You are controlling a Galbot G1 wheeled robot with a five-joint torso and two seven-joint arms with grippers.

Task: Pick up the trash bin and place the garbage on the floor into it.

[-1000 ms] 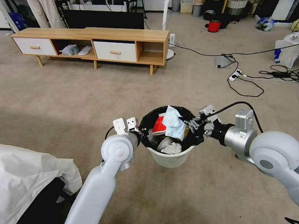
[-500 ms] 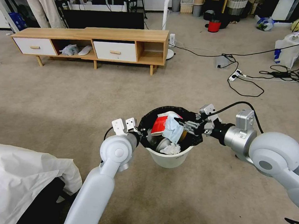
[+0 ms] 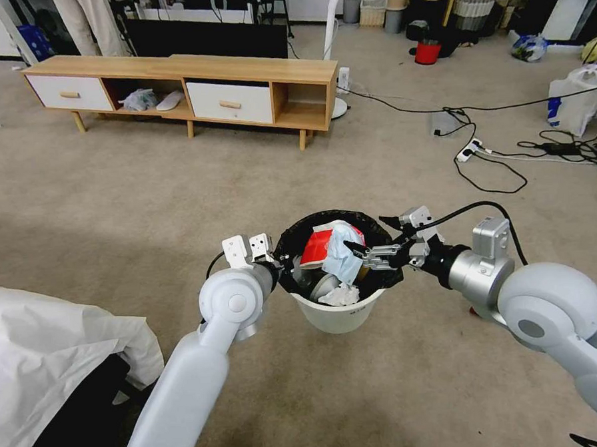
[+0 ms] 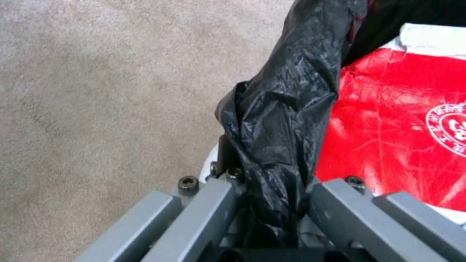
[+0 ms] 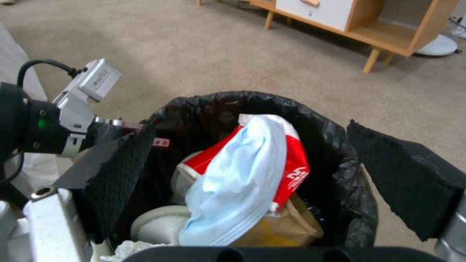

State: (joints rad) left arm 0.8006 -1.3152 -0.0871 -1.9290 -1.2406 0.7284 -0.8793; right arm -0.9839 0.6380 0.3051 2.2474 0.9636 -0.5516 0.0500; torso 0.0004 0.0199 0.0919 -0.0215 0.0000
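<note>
Beige carpet floor [image 3: 143,191] supports the wooden TV stand [image 3: 185,89]; cables [image 3: 495,153] lie right of it.

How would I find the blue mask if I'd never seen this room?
Start at the long wooden TV cabinet, then come down across the carpet to the white trash bin with a black bag, held between the two robot arms. The light blue mask lies on top of the rubbish, draped over a red-white packet. It is the only soft, pale blue thing in there.
</note>
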